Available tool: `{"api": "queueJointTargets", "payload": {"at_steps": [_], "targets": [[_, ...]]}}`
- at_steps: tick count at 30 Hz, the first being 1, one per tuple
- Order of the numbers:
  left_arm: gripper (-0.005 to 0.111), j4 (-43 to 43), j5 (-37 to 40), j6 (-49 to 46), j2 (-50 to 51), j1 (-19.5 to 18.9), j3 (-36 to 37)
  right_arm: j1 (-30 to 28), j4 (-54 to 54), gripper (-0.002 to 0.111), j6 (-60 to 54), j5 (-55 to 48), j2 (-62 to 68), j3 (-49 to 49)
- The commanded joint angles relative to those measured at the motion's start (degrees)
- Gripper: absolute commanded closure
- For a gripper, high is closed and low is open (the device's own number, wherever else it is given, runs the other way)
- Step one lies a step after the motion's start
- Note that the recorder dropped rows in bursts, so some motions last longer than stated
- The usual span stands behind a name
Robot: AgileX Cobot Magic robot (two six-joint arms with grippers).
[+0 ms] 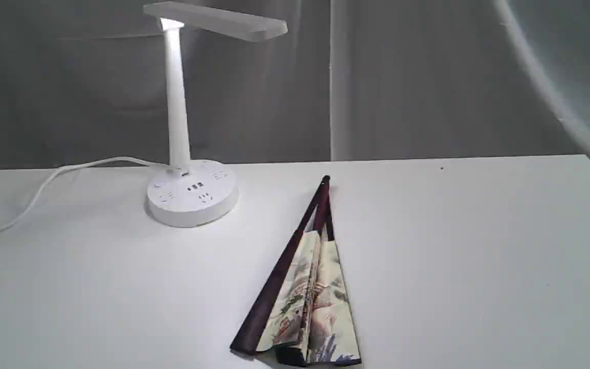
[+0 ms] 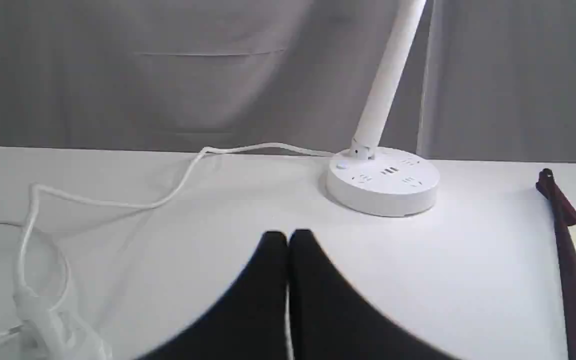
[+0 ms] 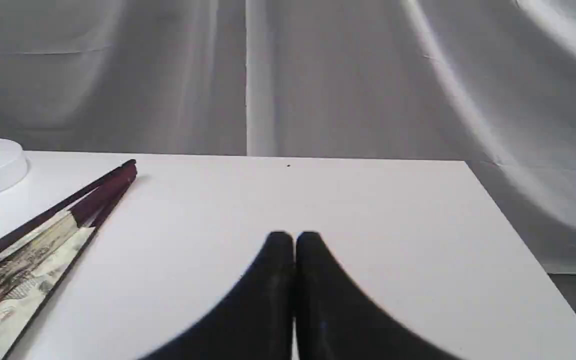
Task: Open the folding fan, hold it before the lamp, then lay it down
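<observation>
- On a white table (image 1: 479,246) in front of a grey draped backdrop (image 1: 428,77), the folding fan (image 1: 310,287) lies flat near the middle. Its pivot points to 12 o'clock and its painted paper edge to 6 o'clock, close to the table's front edge in the exterior view.
- The fan shows only a narrow wedge of cream pleats. One maroon guard is splayed toward 7 o'clock and the other ribs are bunched beside it, so the opening step looks hardly begun.
- The lamp (image 1: 177,102) stands at about 10 o'clock from the fan, well apart from it. Its bar head reaches toward 3 o'clock above the table, and the free space in front of it seems to be where the spread fan is meant to be shown.
- The lamp's white cord (image 1: 44,189) trails off from the round base toward 9 o'clock, away from the fan and out of any likely reach path.
- The left gripper (image 2: 288,240) hangs over bare tabletop with its black fingers pressed together and nothing between them, clear of both lamp and fan.
- The right gripper (image 3: 294,242) is the same: fingers closed tight, empty, above bare table and apart from the fan.
- Neither arm appears in the exterior view, which suggests both are held back from the work area.
- Either gripper would have to spread its fingers before taking hold. The stiff guards look the safer grip, since the thin paper could crease.
</observation>
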State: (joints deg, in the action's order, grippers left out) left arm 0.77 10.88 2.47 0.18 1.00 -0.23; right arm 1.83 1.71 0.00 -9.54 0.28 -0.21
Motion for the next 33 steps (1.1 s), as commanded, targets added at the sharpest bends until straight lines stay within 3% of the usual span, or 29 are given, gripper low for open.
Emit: {"api": "queueJointTargets", "payload": {"at_steps": [1, 12, 22, 28, 33], "targets": [[0.107, 0.1, -0.1, 0.3, -0.2, 0.3, 0.2, 0.3, 0.2, 0.108, 0.0, -0.2, -0.3, 0.2], [0.107, 2.9, -3.6, 0.5, -0.2, 0.3, 0.2, 0.3, 0.6, 0.108, 0.0, 0.6, -0.3, 0.2], [0.107, 2.9, -8.0, 6.9, -0.2, 0.3, 0.2, 0.3, 0.1, 0.108, 0.0, 11.7, -0.3, 0.2], [0.107, 2.9, -5.5, 11.0, -0.2, 0.3, 0.2, 0.3, 0.1, 0.108, 0.0, 11.2, -0.3, -1.5], [0.107, 2.9, -1.4, 11.2, -0.2, 0.3, -4.4, 0.3, 0.2, 0.108, 0.0, 4.8, -0.3, -7.7]]}}
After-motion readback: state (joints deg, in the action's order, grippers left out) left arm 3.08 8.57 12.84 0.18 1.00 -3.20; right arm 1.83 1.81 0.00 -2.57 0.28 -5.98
